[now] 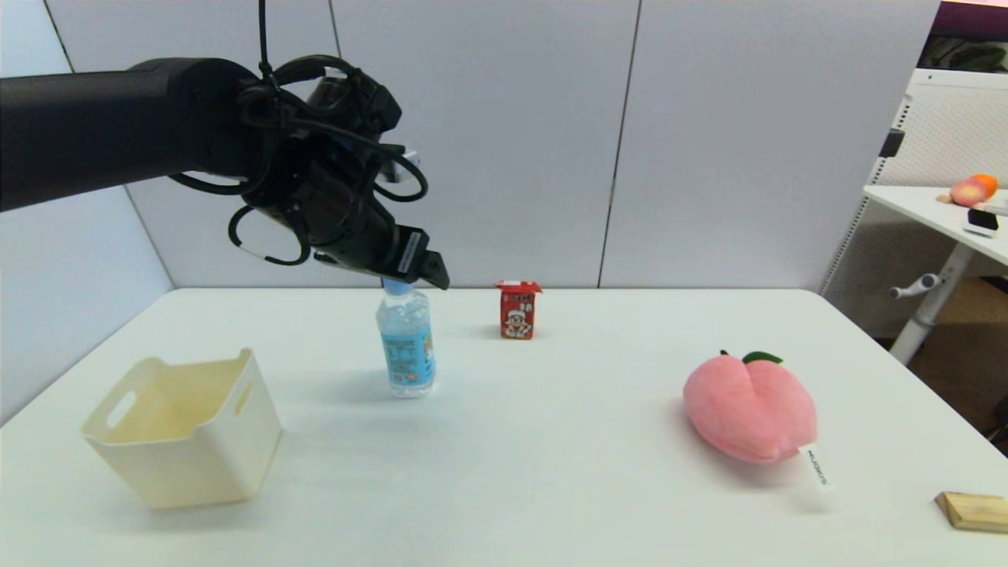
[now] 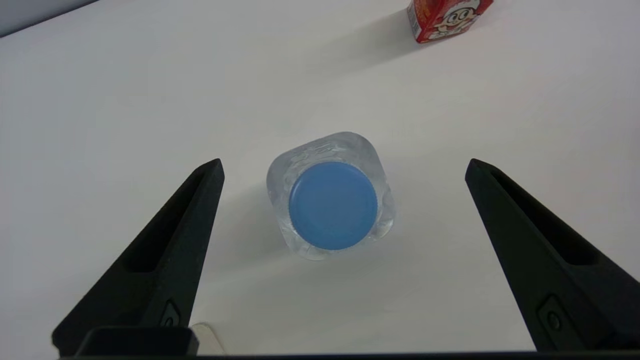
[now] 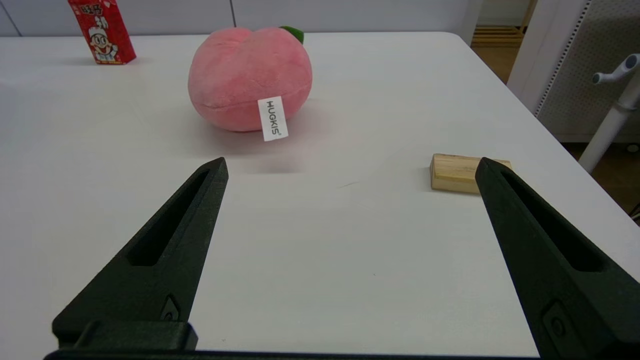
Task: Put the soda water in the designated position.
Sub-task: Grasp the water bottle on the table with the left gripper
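My left wrist view alone shows my left jaws spread wide, soda water upright on the worktop between them, untouched; carton at one o'clock. Right jaws open, low near the peach.

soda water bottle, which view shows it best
The head view: the soda water shows whole, standing upright on the white table, cap, label and base visible, with the left gripper open just above it. The left wrist view gives only its blue cap and shoulders from above. The right wrist view misses it.
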`<act>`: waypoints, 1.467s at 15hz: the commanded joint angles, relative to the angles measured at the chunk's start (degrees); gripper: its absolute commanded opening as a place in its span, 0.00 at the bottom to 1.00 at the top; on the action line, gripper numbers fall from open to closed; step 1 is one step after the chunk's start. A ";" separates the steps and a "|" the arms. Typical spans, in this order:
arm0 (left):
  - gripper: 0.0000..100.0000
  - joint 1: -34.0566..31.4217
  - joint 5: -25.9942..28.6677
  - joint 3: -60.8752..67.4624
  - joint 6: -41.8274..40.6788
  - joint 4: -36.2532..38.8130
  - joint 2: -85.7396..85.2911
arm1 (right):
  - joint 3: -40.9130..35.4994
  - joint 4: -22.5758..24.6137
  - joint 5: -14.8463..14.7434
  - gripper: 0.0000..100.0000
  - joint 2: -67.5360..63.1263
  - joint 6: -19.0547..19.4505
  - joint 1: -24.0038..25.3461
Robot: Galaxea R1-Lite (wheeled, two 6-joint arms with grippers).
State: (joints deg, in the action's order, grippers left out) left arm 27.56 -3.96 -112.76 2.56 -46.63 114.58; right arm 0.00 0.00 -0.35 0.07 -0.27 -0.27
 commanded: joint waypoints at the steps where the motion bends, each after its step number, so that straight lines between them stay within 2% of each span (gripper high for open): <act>1: 1.00 0.12 -0.78 0.09 1.57 -0.57 -0.15 | 0.00 0.00 0.00 1.00 0.01 0.00 0.00; 5: 1.00 0.65 -1.84 0.18 6.23 -0.83 -0.06 | 0.00 0.00 0.00 1.00 0.01 0.00 0.00; 8: 1.00 0.91 -7.11 0.26 8.87 -0.92 0.38 | 0.00 0.00 0.00 1.00 0.01 0.00 0.00; 22: 1.00 1.97 -7.38 0.53 11.50 -3.64 0.65 | 0.00 0.00 0.00 1.00 0.01 0.00 0.00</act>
State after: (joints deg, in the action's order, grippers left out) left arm 29.55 -11.15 -112.09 13.97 -50.16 115.15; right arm 0.00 0.00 -0.35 0.07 -0.24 -0.27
